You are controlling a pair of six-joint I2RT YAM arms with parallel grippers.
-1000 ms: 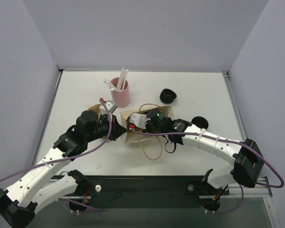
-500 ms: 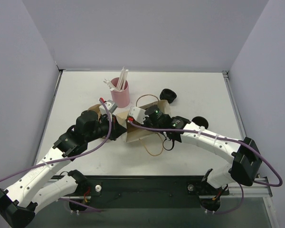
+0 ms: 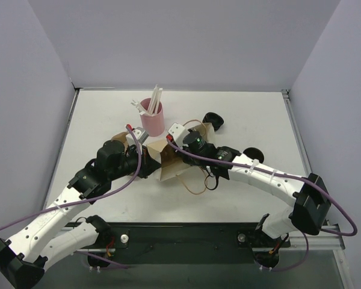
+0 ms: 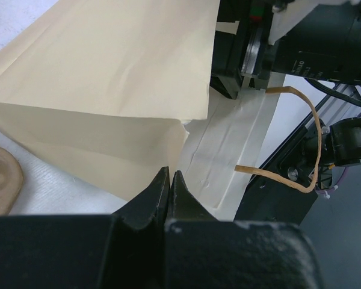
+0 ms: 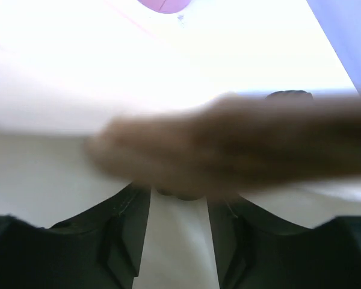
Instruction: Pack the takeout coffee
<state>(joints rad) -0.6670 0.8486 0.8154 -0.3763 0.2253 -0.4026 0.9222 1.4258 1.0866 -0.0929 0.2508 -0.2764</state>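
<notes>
A tan paper bag (image 3: 171, 167) (image 4: 108, 78) lies on its side at the middle of the table. Its rope handles (image 3: 195, 183) (image 4: 310, 132) hang loose. My left gripper (image 3: 147, 164) (image 4: 169, 178) is shut on the bag's left edge, jaws pressed together. Just over the bag's far edge, my right gripper (image 3: 169, 140) (image 5: 178, 195) stands open. A blurred brown strip (image 5: 228, 144) crosses just beyond its fingertips, and nothing sits between them. The takeout coffee does not show in any view.
A pink cup (image 3: 152, 120) of white straws stands behind the bag. Black lids (image 3: 213, 119) lie to its right, another (image 3: 253, 155) by the right arm. A brown pulp carrier (image 3: 117, 137) sits behind my left wrist.
My right gripper has opened and moved up and back toward the bag's far edge. The bag's far handle has shifted back with it. The left gripper has kept its grip.
</notes>
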